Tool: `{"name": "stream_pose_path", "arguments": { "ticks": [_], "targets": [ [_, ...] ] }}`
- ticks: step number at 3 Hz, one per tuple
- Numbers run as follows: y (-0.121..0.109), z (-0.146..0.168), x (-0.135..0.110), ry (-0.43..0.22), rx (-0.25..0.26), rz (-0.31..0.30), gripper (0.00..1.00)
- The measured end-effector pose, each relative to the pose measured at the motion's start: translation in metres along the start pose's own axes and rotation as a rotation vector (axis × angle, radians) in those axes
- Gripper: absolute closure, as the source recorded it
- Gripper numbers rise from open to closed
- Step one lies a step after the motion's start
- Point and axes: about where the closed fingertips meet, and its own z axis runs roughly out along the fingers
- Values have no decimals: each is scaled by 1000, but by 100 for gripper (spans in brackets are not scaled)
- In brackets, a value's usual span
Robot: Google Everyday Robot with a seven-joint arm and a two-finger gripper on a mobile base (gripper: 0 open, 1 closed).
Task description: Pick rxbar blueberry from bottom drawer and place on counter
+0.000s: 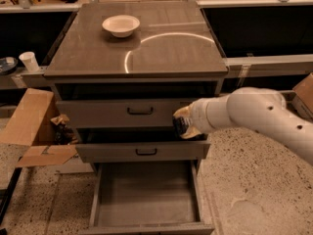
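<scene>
The bottom drawer [146, 192] is pulled open at the foot of the cabinet, and its grey floor is bare. My gripper [181, 125] is at the end of the white arm coming in from the right. It hangs above the open drawer, in front of the right end of the top drawer front. A small dark bar, the rxbar blueberry [179, 127], shows at its tip, held in the fingers. The counter [166, 53] is the glossy cabinet top above, with an arc of reflected light.
A white bowl [121, 25] stands on the counter at the back left. Two shut drawer fronts with black handles [140, 111] sit above the open drawer. An open cardboard box [29, 126] and a white cup [29, 61] are to the left.
</scene>
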Motion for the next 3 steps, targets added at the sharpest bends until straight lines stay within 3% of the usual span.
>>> {"name": "stream_pose_path", "arguments": {
  "ticks": [1, 2, 3],
  "targets": [
    [-66, -49, -5, 62, 83, -53, 100],
    [-66, -49, -5, 62, 83, -53, 100],
    [-103, -54, -7, 100, 96, -64, 100]
  ]
}}
